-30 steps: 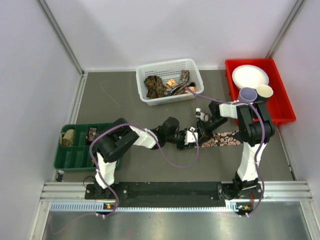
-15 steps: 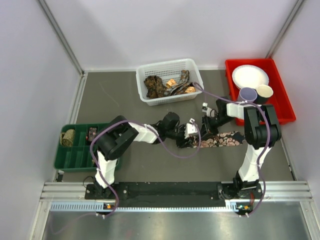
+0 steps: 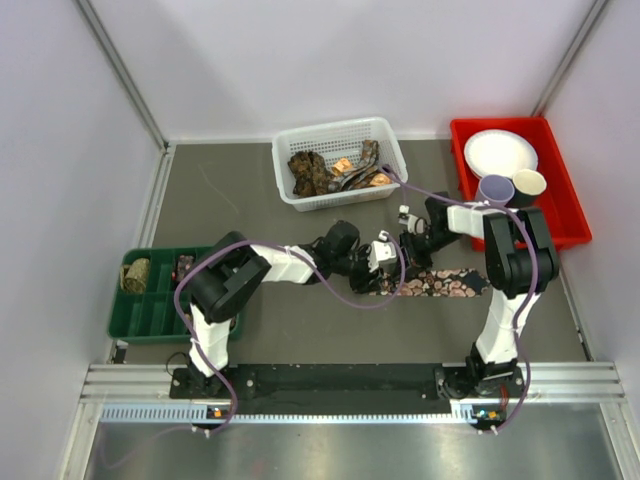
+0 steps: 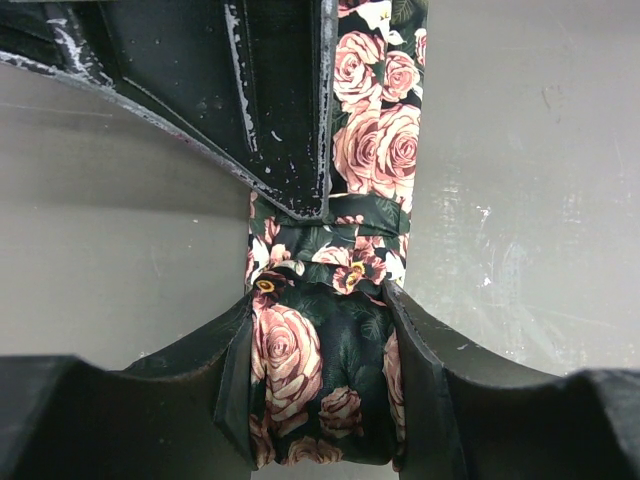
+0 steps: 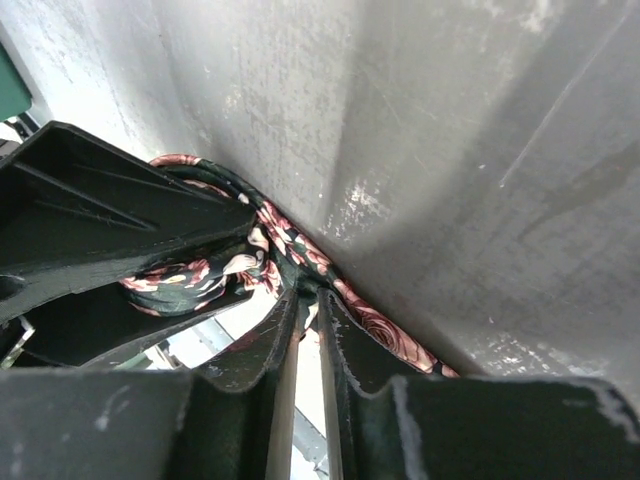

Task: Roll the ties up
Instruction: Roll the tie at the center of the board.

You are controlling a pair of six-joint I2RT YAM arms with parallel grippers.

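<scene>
1. We see the left tool (image 4: 320, 340) clasping the rolled end of the rose-print tie (image 4: 375, 130), mid-worktop (image 4: 540, 200).
2. The right tool (image 5: 308, 300), nearly pressed together, pinches the tie beside that roll.

One white basket (image 3: 338, 133) holds a tangle of ties (image 3: 315, 172), too jumbled to count. In front of the basket, one tie (image 3: 445, 281) lies between two arms (image 3: 275, 265) (image 3: 512, 255). Right of the basket, one red tray (image 3: 458, 150) carries one plate (image 3: 500, 152) and two cups (image 3: 495, 189) (image 3: 529, 182). To its front left, one green tray (image 3: 150, 315) holds at least three coils (image 3: 136, 275) (image 3: 185, 268).
</scene>
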